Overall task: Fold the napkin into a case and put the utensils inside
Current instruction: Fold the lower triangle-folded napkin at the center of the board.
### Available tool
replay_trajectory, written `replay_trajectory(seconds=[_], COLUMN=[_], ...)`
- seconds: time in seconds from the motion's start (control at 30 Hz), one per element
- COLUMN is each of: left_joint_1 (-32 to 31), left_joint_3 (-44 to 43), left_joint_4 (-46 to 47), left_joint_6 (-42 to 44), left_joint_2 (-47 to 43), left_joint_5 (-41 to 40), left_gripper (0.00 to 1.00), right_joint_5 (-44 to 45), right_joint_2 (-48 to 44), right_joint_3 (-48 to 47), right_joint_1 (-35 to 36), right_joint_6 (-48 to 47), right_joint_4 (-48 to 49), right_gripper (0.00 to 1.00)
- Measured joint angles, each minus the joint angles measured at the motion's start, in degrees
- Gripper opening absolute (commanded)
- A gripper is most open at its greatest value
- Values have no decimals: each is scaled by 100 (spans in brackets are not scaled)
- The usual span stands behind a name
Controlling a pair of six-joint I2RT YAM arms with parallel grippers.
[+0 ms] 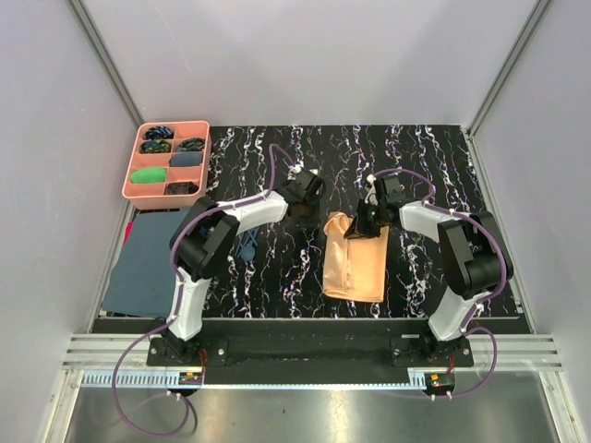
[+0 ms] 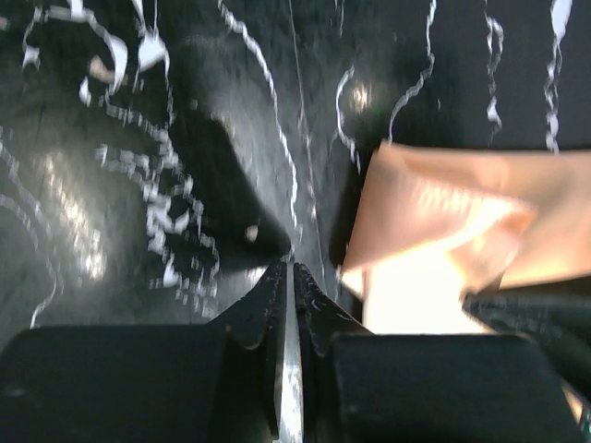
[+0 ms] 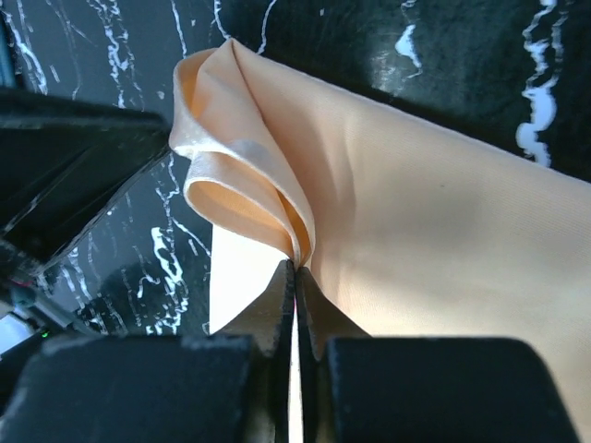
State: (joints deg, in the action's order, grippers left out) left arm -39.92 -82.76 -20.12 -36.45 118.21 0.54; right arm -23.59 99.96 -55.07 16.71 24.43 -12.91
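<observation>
The peach-orange napkin (image 1: 355, 258) lies folded into a tall rectangle at the middle of the black marbled table. My right gripper (image 1: 366, 224) is shut on a raised, curled fold at its far edge; in the right wrist view the layers of the napkin (image 3: 443, 240) bunch right at the fingertips (image 3: 295, 266). My left gripper (image 1: 307, 208) hovers just left of the napkin's far left corner, shut with nothing between its fingers (image 2: 292, 269), and the napkin (image 2: 434, 217) lies to its right. Dark blue utensils (image 1: 247, 244) lie left of the napkin, partly hidden under my left arm.
A pink compartment tray (image 1: 135, 173) with small coloured bundles stands at the far left corner. A dark blue-grey cloth sheet (image 1: 143, 263) lies along the left edge of the table. White walls close in the sides and back.
</observation>
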Motion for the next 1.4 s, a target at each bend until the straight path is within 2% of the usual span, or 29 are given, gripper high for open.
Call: replay_trajectory(seconds=[0.17, 0.5, 0.6, 0.63, 0.7, 0.73, 0.9, 1.03, 1.13, 1.17, 1.2, 1.3, 1.4], left_joint_1=[0, -90, -188, -225, -289, -328, -420, -466, -490, -494, -496, -520, -577], left_joint_3=[-317, -245, -184, -170, -149, -140, -122, -109, -109, -109, -109, -109, -109], left_joint_4=[63, 439, 540, 577, 656, 691, 785, 793, 809, 817, 822, 828, 846], left_joint_6=[-26, -232, -321, -363, -424, -466, -608, -675, -719, -730, -743, -780, -828], left_joint_2=[236, 236, 236, 236, 236, 236, 236, 236, 236, 236, 236, 236, 236], left_joint_5=[-11, 74, 105, 118, 153, 186, 229, 232, 232, 232, 232, 232, 232], left_gripper=[8, 7, 7, 7, 6, 6, 6, 6, 6, 6, 6, 5, 5], right_joint_5=[-321, -649, -651, -651, -647, -623, -358, -61, 144, 210, 275, 455, 481], right_joint_2=[61, -83, -83, -83, -85, -85, -249, -485, -553, -551, -549, -479, -118], right_joint_3=[13, 409, 452, 452, 452, 446, 372, 278, 269, 269, 269, 256, 179], right_joint_1=[-15, -114, -155, -166, -186, -199, -271, -431, -601, -643, -675, -723, -723], right_joint_6=[94, 483, 544, 557, 566, 542, 479, 470, 476, 479, 479, 433, 393], right_joint_4=[175, 411, 407, 400, 380, 337, -90, -363, -446, -483, -525, -570, -503], right_gripper=[0, 2, 16, 28, 35, 44, 52, 53, 47, 43, 32, 17, 14])
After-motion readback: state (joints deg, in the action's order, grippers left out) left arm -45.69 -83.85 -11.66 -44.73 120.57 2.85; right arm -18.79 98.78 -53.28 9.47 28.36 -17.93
